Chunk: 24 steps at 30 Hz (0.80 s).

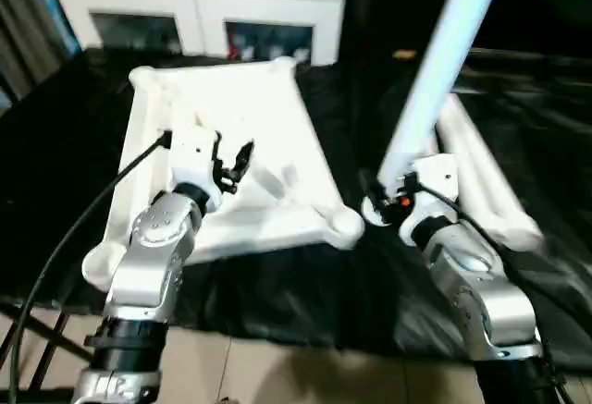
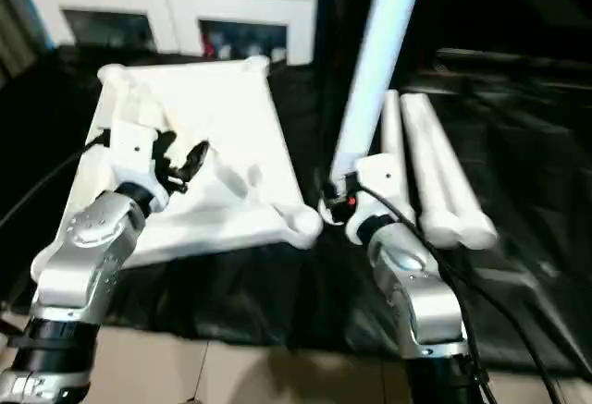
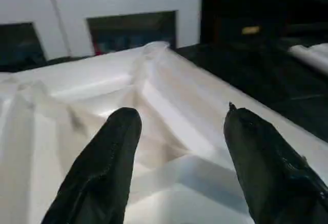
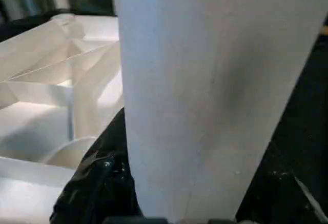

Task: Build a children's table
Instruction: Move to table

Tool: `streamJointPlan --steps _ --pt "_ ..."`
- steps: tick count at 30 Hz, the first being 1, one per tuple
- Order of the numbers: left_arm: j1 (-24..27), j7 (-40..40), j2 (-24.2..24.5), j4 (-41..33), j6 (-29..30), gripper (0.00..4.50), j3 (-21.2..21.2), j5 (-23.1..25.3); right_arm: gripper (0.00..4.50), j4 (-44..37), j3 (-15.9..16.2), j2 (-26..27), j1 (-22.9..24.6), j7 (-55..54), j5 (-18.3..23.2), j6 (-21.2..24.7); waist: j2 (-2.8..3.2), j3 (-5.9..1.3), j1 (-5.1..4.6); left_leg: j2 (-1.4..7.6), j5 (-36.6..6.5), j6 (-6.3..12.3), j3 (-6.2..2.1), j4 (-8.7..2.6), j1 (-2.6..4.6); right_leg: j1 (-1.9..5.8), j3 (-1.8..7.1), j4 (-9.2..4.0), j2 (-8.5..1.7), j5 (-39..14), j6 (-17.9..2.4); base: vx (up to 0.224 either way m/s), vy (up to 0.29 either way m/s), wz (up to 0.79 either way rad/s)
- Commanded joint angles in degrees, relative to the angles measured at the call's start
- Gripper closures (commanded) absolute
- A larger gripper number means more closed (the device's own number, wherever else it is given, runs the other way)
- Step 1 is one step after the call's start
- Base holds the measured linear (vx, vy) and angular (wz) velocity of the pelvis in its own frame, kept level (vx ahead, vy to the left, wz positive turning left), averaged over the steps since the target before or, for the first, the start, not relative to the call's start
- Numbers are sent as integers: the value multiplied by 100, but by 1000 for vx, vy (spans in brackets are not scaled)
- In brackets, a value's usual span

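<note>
Currently the right claw [image 1: 381, 202] is gripping a white leg [image 1: 435, 80] nearly upright beside the upturned tabletop [image 1: 231, 127], while the left claw [image 3: 177, 147] is hovering wide above its ribs.

white glass-door cabinet [image 1: 199, 2]; black-covered work table [image 1: 55, 145]; pale floor [image 1: 305, 372]
</note>
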Motion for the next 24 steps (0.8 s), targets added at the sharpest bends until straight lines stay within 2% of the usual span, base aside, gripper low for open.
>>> streamJointPlan --steps 1,2,3,4,5,6,7,8,9,10,11,12,13,14,15,16,17,18,19,20,21,22,23,24 --pt "8 -38 -25 -100 35 150 -55 3 259 -51 -41 -99 13 29 -68 69 104 -575 -252 979 1461 2532 -817 -224 1015 -678 238 321 -358 57 -344 185 -18 8" --pt "14 -32 -28 -102 50 150 -57 6 259 -56 -46 -99 24 31 -68 75 18 -561 -242 914 2024 2830 -822 -93 1000 -857 438 386 -502 141 -91 158 -53 2" --pt "19 -31 -30 -99 46 150 -61 8 259 -63 -58 -91 32 26 -60 84 -105 -565 -230 612 1967 2675 -628 41 796 -693 544 223 -554 580 -121 108 -61 1" --pt "25 -32 -28 -95 37 150 -72 1 259 -72 -64 -89 39 25 -69 88 -262 -511 -137 70 1507 2339 -234 172 198 -130 711 18 -568 1175 -203 108 -61 1" --pt "39 -41 -36 -98 3 150 -73 -20 259 -85 -65 -91 47 28 -75 92 -457 -526 114 -473 -159 1759 -48 801 -716 796 1327 -288 -853 1783 -575 126 -29 16" --pt "63 -49 -33 -101 -53 150 -97 -15 259 -101 -64 -98 56 29 -80 97 -335 -516 215 -226 174 994 -227 867 -897 771 1288 -101 -1010 3501 -848 121 -17 8" --pt "73 -52 -29 -99 -50 150 -116 -3 259 -106 -66 -100 59 22 -78 102 -293 -496 202 -228 900 428 -240 599 -968 775 930 255 -660 5498 -794 121 -17 8" --pt "81 -62 -37 -89 -27 150 -125 -10 259 -112 -66 -111 62 18 -76 102 -102 -540 195 -125 1775 367 -247 160 -775 535 573 378 -386 6131 -381 0 0 0" --pt "85 -70 -43 -78 -13 150 -133 -13 259 -118 -66 -120 65 17 -73 102 73 -542 163 -25 2146 462 -293 40 -650 398 428 373 -351 5817 -166 -120 7 -17" --pt "88 -119 -49 -53 -28 150 -157 -23 259 -141 -84 -128 75 27 -38 132 183 -571 33 352 2810 1136 -572 118 -511 199 314 611 -200 4862 262 -120 7 -17" --pt "88 -132 -50 -47 -34 150 -163 -23 259 -146 -88 -131 78 29 -28 139 194 -674 -17 856 4210 1920 -971 287 2 -323 520 637 -421 3003 342 0 0 0" --pt "76 -305 23 46 -124 150 -272 17 259 -230 -45 -206 85 146 12 232 195 -646 -56 980 4629 2130 -1075 289 96 -495 697 538 -582 2196 284 -69 56 -7" --pt "70 -375 42 63 -159 150 -301 13 259 -244 -49 -211 88 166 34 252 86 -579 -16 714 4426 2017 -948 270 -114 -402 828 308 -658 1813 139 -69 56 -7" --pt "20 -879 182 184 -427 150 -508 -5 259 -334 -83 -240 110 286 190 418 -47 -511 110 191 2899 1461 -469 243 -522 -66 765 126 -607 2139 -138 -89 76 -8" --pt "-9 -1069 243 238 -558 150 -596 13 259 -359 -107 -252 114 305 241 516 -62 -466 179 120 2010 1168 -357 154 -594 6 747 30 -635 2008 -181 -88 26 -1" --pt "-42 -1289 320 300 -695 150 -708 34 259 -375 -138 -269 115 341 298 595 -19 -443 249 223 644 670 -299 27 -484 -3 716 -58 -614 1303 -394 -88 26 -1" --pt "-93 -1645 461 387 -839 150 -903 49 259 -381 -189 -298 106 432 388 670 30 -399 221 290 -243 299 -263 -138 -420 0 645 -105 -516 472 -628 -103 8 0" --pt "-93 -1645 461 387 -839 150 -903 49 259 -381 -189 -298 106 432 388 670 37 -392 205 319 -613 162 -240 -201 -379 -15 630 -130 -479 73 -681 -102 21 -4" --pt "-127 -2029 599 439 -957 150 -1093 54 259 -390 -213 -364 107 562 458 673 77 -379 179 366 -1177 -85 -215 -292 -313 -66 627 -159 -449 -469 -760 -102 21 -4" --pt "-150 -2296 693 465 -989 150 -1222 39 259 -403 -233 -412 109 653 509 687 68 -337 155 363 -1674 -247 -202 -356 -302 -96 651 -230 -461 -1043 -712 -93 20 -4" --pt "-153 -3046 907 439 -953 150 -1513 -77 259 -453 -263 -536 110 880 648 741 91 -278 125 345 -2174 -443 -183 -406 -282 -129 670 -307 -489 -1689 -615 -84 24 -9" --pt "-152 -3077 915 438 -950 150 -1523 -82 259 -456 -263 -542 110 889 654 743 75 -287 150 350 -2311 -502 -188 -406 -259 -133 686 -350 -525 -1971 -536 -84 24 -9" --pt "-132 -3596 1091 403 -866 150 -1736 -124 259 -515 -267 -664 122 1044 744 825 116 -297 169 350 -2390 -577 -174 -397 -221 -183 717 -373 -552 -2178 -464 -82 22 -8" --pt "-132 -3596 1091 403 -866 150 -1736 -124 259 -515 -267 -664 122 1044 744 825 86 -291 169 345 -2401 -578 -158 -399 -207 -194 729 -417 -560 -2264 -428 -72 18 -4"
